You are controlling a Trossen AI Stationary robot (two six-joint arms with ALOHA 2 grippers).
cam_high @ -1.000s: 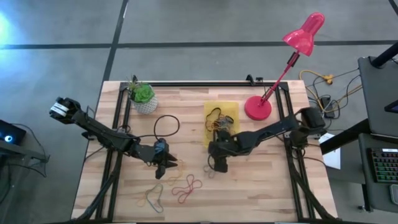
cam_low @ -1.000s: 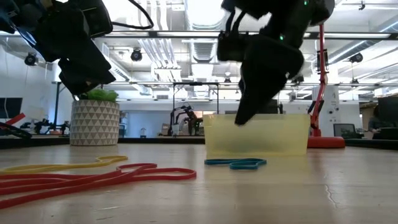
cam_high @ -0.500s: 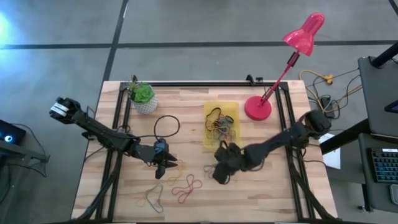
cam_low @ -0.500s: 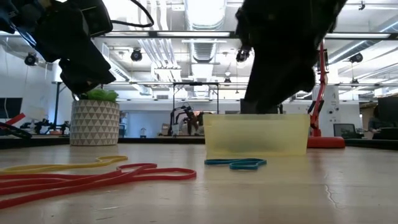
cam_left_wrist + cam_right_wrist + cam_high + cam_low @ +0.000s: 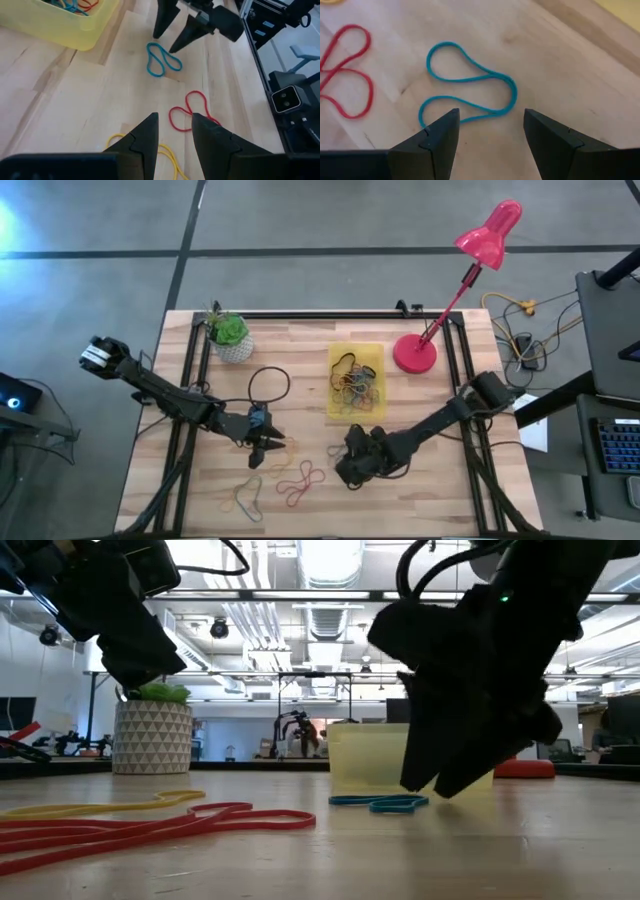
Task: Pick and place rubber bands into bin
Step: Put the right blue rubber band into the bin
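The bin (image 5: 356,380), a translucent yellow tray, holds several rubber bands. More bands lie flat on the wooden table: a blue one (image 5: 467,82), red ones (image 5: 300,480), a yellow one (image 5: 165,152) and a mixed few (image 5: 245,498). My right gripper (image 5: 490,122) hangs open just above the blue band (image 5: 162,59), a finger on either side of the band's near loop, pointing steeply down and touching nothing. My left gripper (image 5: 175,127) stands open above the yellow band (image 5: 283,445), left of the red ones, with nothing between its fingers.
A white pot with a green plant (image 5: 230,335) stands at the far left. A red desk lamp's base (image 5: 414,352) sits right of the bin. A black cable loop (image 5: 268,380) lies beside my left arm. Black frame rails run along the table's left and right sides.
My right gripper has gone from beside the bin toward the table's near edge, has sunk and has rolled about its own axis, and now hangs over the blue band. Its fingers have stayed open. The bands have not moved.
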